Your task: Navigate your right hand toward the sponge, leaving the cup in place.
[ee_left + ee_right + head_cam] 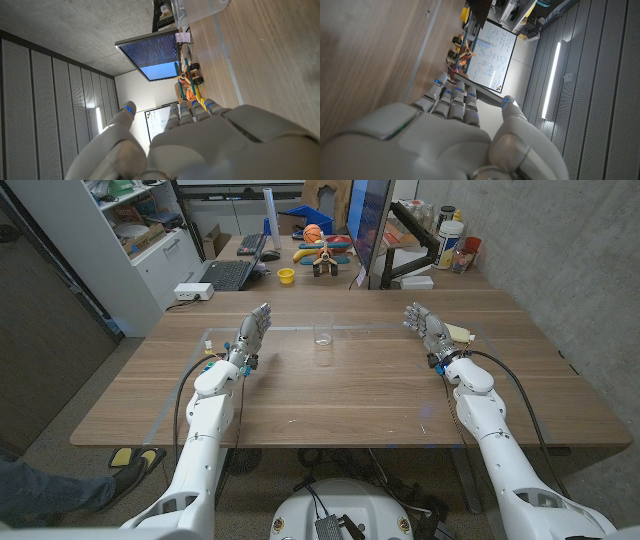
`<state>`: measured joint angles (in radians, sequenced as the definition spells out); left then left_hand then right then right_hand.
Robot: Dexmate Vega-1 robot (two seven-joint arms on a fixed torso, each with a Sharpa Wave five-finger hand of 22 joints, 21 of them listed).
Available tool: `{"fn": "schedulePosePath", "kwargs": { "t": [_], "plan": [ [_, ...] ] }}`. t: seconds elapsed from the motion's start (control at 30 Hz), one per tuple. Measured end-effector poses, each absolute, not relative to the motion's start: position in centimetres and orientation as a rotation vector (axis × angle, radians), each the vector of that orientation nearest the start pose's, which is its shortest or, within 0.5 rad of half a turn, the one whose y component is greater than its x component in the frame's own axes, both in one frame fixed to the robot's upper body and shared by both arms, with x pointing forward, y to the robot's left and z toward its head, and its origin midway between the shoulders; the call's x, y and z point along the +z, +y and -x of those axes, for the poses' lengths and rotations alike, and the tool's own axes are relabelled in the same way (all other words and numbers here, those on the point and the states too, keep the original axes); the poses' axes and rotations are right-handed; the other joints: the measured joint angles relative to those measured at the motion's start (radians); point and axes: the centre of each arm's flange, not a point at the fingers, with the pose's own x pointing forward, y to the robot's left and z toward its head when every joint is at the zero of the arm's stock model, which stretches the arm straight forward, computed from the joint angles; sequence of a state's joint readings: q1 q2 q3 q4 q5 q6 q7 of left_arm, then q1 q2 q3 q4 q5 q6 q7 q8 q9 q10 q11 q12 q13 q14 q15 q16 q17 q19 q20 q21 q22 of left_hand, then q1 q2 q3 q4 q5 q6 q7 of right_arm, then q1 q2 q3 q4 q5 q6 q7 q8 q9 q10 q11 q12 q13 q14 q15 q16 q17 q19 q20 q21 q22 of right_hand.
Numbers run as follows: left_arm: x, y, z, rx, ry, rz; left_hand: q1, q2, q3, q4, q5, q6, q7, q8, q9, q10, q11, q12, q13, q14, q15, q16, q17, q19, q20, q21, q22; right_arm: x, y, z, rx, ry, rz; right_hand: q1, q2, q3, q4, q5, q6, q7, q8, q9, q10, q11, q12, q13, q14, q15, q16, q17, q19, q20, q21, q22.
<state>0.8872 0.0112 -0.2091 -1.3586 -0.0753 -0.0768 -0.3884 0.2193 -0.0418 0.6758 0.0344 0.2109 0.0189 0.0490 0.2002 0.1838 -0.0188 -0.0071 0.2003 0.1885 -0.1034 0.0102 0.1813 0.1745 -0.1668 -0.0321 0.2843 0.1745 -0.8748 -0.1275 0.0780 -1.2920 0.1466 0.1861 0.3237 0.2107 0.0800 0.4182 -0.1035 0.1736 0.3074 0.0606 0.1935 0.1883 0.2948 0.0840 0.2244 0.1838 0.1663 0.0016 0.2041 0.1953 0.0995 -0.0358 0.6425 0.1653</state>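
A: Head view first. Your right hand (425, 327) is up off the table (330, 395), fingers spread, nothing in it. The sponge (459, 333) is the pale yellow block just beside that hand, on the side away from the cup; touching or a hair apart, I can't tell.

B: And the cup?

A: The cup (322, 330) is clear, upright, roughly midway between your two hands and well apart from the right one. Your left hand (251, 335) is on the cup's other side, fingers apart, holding nothing.

B: Left wrist view?

A: You see the palm of the left hand (200, 145) with fingers extended, nothing gripped. The cup (200, 9) shows as clear plastic at the frame edge, standing on the table (270, 65). A monitor (149, 55) with a blue screen and some toys (189, 85) stand beyond the cup.

B: Right wrist view?

A: Palm of the right hand (445, 145), fingers straight, thumb apart, holding nothing. Table (370, 50) alongside, a whiteboard (492, 55) past the fingertips.
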Motion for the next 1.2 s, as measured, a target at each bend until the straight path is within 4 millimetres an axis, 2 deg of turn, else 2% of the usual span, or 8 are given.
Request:
{"fn": "schedulePosePath", "kwargs": {
  "t": [0.13,0.3,0.73,1.2],
  "plan": [
    [-2.7,29.4,-65.0,-0.191,-0.573,0.036,0.000,0.000,0.000,0.000,0.000,0.001,-0.001,0.000,0.000,0.000,0.000,0.000,0.000,0.000,0.000,0.000,0.000,0.000,0.000,0.000,0.000,-2.2,-28.7,-65.5,0.205,-0.621,0.048,0.002,-0.002,-0.003,-0.003,0.000,0.000,0.000,0.000,0.000,0.004,-0.004,0.000,0.000,0.000,0.000,0.000,0.000,0.000,0.000,0.000,0.000],
    [-2.6,29.4,-64.9,-0.190,-0.577,0.036,0.004,0.004,-0.003,-0.003,0.000,0.001,-0.001,0.000,0.000,0.000,0.000,0.000,0.000,0.000,0.000,0.000,0.000,0.000,0.000,0.000,0.000,-2.1,-28.7,-65.5,0.203,-0.623,0.059,0.002,-0.002,-0.004,-0.004,0.000,-0.002,-0.013,0.000,0.000,0.005,-0.005,0.000,0.000,0.000,0.000,0.000,0.000,0.003,-0.004,-0.007,0.000],
    [-2.5,29.1,-64.8,-0.195,-0.576,0.027,0.009,0.001,0.001,-0.007,0.000,0.006,0.005,0.000,0.000,0.000,0.000,0.000,0.000,0.000,0.000,0.000,0.000,0.000,0.000,0.000,0.000,-1.6,-28.9,-65.3,0.191,-0.636,0.092,0.002,-0.002,-0.004,-0.004,0.000,-0.002,-0.013,0.000,0.000,0.009,-0.009,0.000,0.000,0.005,-0.005,0.000,0.000,0.007,0.000,-0.012,0.000],
    [-2.5,29.0,-64.7,-0.198,-0.579,0.030,0.012,0.004,-0.006,-0.014,-0.005,0.010,0.001,0.000,0.000,0.000,0.000,0.000,0.000,0.000,0.000,0.000,0.000,0.000,0.000,-0.008,0.000,-1.1,-29.2,-65.2,0.175,-0.664,0.122,-0.005,-0.009,-0.007,-0.007,0.000,0.011,-0.033,0.000,0.000,0.022,-0.022,0.000,0.000,0.018,-0.018,0.000,-0.005,0.015,-0.001,-0.021,0.000]
  ]
}}
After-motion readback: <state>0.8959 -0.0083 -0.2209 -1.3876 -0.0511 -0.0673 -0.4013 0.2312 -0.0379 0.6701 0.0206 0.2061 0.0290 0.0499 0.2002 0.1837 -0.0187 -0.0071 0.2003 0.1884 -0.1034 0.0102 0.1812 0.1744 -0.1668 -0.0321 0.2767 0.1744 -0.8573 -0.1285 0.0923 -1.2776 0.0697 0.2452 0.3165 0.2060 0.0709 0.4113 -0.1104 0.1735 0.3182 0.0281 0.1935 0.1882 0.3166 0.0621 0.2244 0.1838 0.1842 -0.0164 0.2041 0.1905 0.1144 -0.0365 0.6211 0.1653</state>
